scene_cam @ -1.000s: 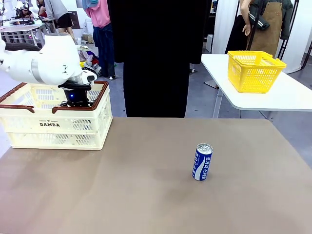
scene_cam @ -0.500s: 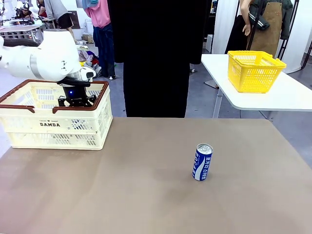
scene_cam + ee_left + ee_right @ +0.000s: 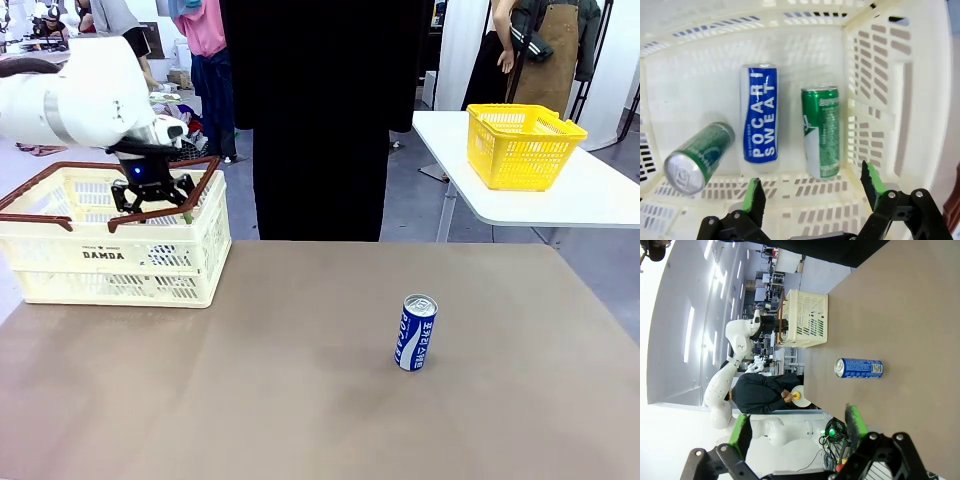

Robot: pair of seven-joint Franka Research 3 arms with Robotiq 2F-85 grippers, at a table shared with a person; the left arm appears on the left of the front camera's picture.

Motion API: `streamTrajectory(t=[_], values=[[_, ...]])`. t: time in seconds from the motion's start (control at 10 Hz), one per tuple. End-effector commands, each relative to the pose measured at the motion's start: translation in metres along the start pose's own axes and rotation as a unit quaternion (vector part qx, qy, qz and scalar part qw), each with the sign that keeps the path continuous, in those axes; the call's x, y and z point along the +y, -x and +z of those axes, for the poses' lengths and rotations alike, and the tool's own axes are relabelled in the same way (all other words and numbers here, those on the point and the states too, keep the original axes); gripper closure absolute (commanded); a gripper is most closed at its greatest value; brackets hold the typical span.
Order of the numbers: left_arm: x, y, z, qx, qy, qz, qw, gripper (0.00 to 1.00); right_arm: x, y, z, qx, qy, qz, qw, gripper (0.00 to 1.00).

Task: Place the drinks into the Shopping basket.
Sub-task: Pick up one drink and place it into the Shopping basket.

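Note:
The cream Shopping basket (image 3: 100, 255) with a brown rim stands at the table's far left. My left gripper (image 3: 152, 206) hangs open just above its rim, holding nothing. In the left wrist view, three drinks lie on the basket floor (image 3: 705, 75) below the open left gripper (image 3: 812, 187): a blue can (image 3: 760, 117), a green can (image 3: 821, 132) beside it and another green can (image 3: 697, 157) tilted at the left. One more blue can (image 3: 415, 333) stands upright on the table, right of centre. In the right wrist view, my right gripper (image 3: 797, 427) is open and well apart from that blue can (image 3: 858, 368).
A tall black (image 3: 320, 120) object stands at the far side of the brown table (image 3: 300, 420). A yellow mesh basket (image 3: 522, 145) sits on a separate white table (image 3: 600, 195) at the back right. Bare tabletop lies between the Shopping basket and the standing can.
My left gripper has risen from inside the Shopping basket to above its rim, and its jaws have spread open. The standing blue can has not moved.

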State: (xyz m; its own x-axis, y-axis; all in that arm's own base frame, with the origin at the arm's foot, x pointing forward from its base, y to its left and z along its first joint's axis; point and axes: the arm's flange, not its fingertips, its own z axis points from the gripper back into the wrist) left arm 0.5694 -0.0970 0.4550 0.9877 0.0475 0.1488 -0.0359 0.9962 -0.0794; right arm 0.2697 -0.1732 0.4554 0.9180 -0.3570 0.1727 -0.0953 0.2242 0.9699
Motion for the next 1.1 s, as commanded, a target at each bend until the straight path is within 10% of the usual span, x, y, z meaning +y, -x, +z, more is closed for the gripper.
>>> streamTrajectory(t=[0.0, 0.4, 1.0], values=[[-0.001, 0.016, 0.067, -0.005, 0.071, 0.024, 0.997, 0.00, 0.002, -0.002, 0.000, -0.004, -0.011, 0.007, 1.000, 0.00], [0.020, 0.082, 0.164, 0.017, 0.225, 0.028, 0.974, 0.00, 0.002, -0.002, 0.000, -0.004, -0.011, 0.007, 1.000, 0.00], [0.097, 0.143, 0.121, 0.112, 0.472, -0.018, 0.874, 0.00, 0.002, -0.002, 0.000, -0.004, -0.011, 0.007, 1.000, 0.00]])
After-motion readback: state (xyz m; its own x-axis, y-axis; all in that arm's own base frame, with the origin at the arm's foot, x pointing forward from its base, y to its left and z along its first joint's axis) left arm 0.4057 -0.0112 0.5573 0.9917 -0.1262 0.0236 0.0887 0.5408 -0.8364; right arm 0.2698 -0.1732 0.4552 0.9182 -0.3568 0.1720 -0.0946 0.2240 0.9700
